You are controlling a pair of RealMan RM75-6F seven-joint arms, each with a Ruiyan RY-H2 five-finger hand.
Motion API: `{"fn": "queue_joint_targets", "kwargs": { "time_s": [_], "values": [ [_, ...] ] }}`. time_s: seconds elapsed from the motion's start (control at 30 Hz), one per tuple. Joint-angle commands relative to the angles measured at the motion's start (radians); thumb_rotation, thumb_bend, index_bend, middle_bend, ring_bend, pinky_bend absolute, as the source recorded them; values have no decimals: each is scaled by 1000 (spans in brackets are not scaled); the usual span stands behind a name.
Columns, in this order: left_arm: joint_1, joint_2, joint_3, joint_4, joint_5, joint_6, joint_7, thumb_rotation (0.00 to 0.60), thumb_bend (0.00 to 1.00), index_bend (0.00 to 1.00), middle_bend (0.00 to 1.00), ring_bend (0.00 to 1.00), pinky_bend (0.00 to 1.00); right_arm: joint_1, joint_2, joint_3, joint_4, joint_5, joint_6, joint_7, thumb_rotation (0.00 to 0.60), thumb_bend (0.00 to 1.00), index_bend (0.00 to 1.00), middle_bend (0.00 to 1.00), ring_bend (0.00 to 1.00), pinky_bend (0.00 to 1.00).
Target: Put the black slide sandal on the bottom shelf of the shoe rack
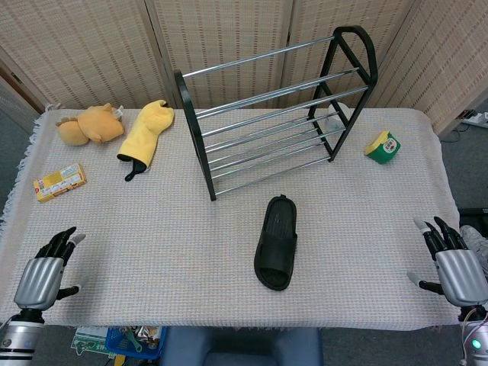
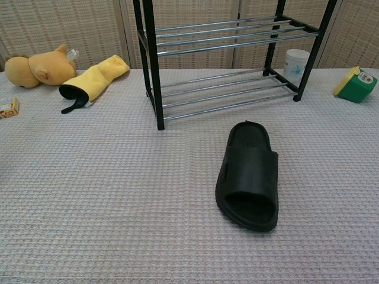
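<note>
The black slide sandal [image 1: 277, 242] [image 2: 249, 174] lies flat on the table in front of the shoe rack, heel end toward the rack. The black-and-chrome shoe rack [image 1: 278, 107] [image 2: 225, 65] stands at the back middle, and its bottom shelf [image 1: 271, 158] [image 2: 228, 97] of metal bars holds nothing. My left hand [image 1: 46, 271] hovers over the table's front left corner, fingers apart and holding nothing. My right hand [image 1: 454, 261] hovers over the front right corner, likewise with fingers apart and nothing in it. Both hands are far from the sandal. Neither hand shows in the chest view.
A yellow plush toy [image 1: 90, 125] and a yellow oven mitt [image 1: 145, 135] lie at the back left. A small yellow box [image 1: 59, 182] sits at the left edge. A green-yellow carton [image 1: 382, 146] lies right of the rack, and a white cup [image 2: 296, 61] stands behind it.
</note>
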Motion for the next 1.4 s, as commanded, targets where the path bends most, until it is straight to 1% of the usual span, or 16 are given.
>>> {"fn": "queue_joint_targets", "kwargs": {
  "time_s": [0.03, 0.2, 0.37, 0.53, 0.77, 0.9, 0.97, 1.07, 1.13, 1.2, 1.27, 1.33, 1.4],
  "values": [
    [5, -4, -3, 6, 9, 16, -2, 600, 267, 173, 84, 102, 256, 2, 0, 0, -2, -2, -1, -1, 600, 111, 0, 127, 25, 122],
    [18, -29, -13, 35, 32, 69, -22, 600, 267, 190, 84, 104, 256, 2, 1, -1, -4, -4, 4, 0, 600, 111, 0, 127, 25, 122],
    [25, -30, -16, 40, 37, 87, -24, 600, 267, 193, 84, 103, 256, 14, 5, 1, 2, 1, -16, 2, 600, 111, 0, 127, 25, 122],
    [20, -24, -14, 31, 34, 71, -16, 600, 266, 195, 84, 103, 256, 86, 29, 19, -5, -9, -102, -19, 600, 110, 0, 128, 25, 122],
    [26, -20, -8, 18, 30, 68, -8, 600, 267, 195, 84, 103, 256, 263, 41, 58, -38, -28, -319, -76, 600, 112, 0, 127, 25, 121],
    [39, -13, -3, 14, 20, 76, -8, 600, 267, 195, 84, 103, 256, 379, -6, 82, -40, -30, -450, -128, 600, 111, 0, 127, 25, 122],
    [46, -10, 2, 14, 15, 77, -9, 600, 267, 195, 84, 103, 256, 430, -44, 91, -24, -17, -513, -142, 600, 92, 0, 127, 25, 122],
    [57, -3, 8, 11, 11, 82, -9, 600, 267, 195, 84, 103, 256, 484, -105, 93, 0, -12, -569, -181, 600, 32, 0, 127, 25, 121],
    [64, 2, 10, 10, 7, 87, -12, 600, 267, 195, 84, 103, 256, 504, -145, 91, 16, -17, -579, -202, 600, 5, 0, 127, 25, 121],
    [71, 5, 13, 10, 4, 92, -14, 600, 267, 195, 84, 103, 256, 517, -193, 85, 42, -19, -577, -225, 600, 0, 0, 120, 20, 107],
    [78, 7, 16, 11, 4, 94, -19, 600, 267, 195, 84, 103, 256, 520, -236, 73, 67, -29, -563, -245, 600, 0, 0, 83, 7, 67],
    [82, 8, 20, 13, 3, 94, -23, 600, 267, 195, 84, 104, 256, 517, -265, 59, 84, -32, -552, -263, 600, 0, 0, 21, 0, 17],
    [84, 8, 22, 15, 3, 92, -27, 600, 267, 195, 84, 103, 256, 510, -291, 48, 96, -31, -536, -281, 600, 0, 0, 0, 0, 0]
  ]
}}
